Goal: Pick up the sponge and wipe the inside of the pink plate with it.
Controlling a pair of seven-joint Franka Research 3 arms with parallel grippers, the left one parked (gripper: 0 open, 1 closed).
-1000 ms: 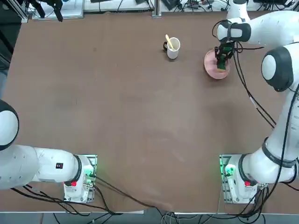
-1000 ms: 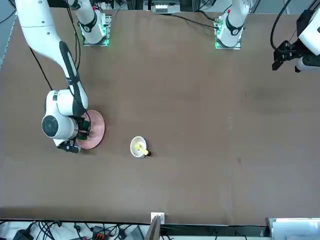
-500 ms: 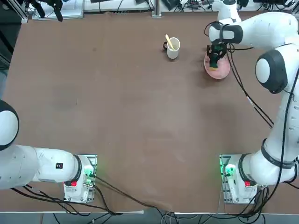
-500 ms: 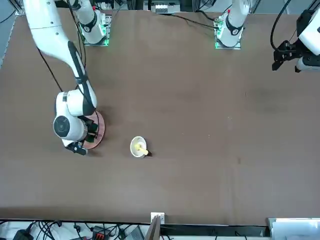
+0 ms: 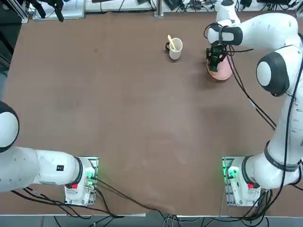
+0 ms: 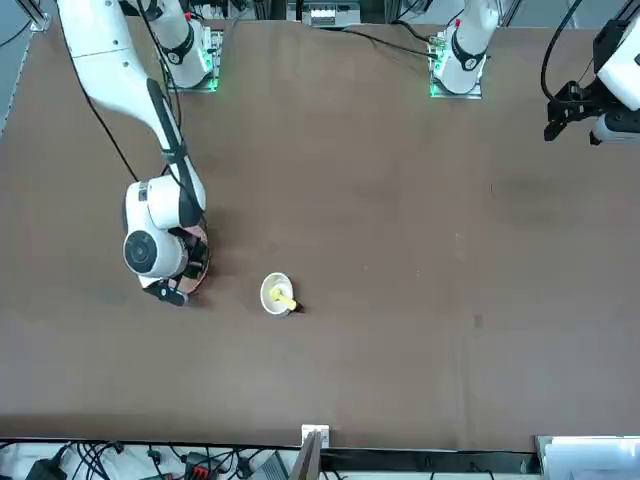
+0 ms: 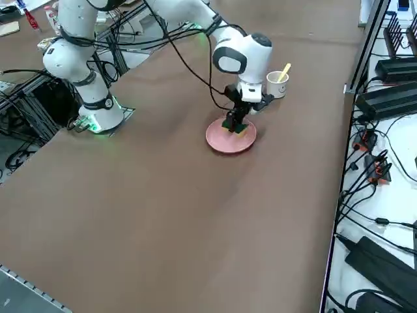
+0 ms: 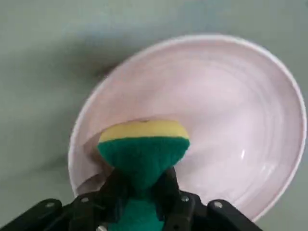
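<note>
The right gripper (image 8: 143, 185) pinches the green-and-yellow sponge (image 8: 147, 147) between nearly closed fingers, over the inside of the pink plate (image 8: 231, 110). Wiping seems in hand; the next stroke calls for light pressure, yellow foam against the dish.

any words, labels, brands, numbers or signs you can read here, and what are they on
No text can be read in any of the views.
White mug: no lettering that can be made out.
Pink plate: plain, no print visible.
Sponge, pinched in the right hand: no label visible.
Small dark square on the left arm: too small to tell whether it is a label or what it says.
</note>
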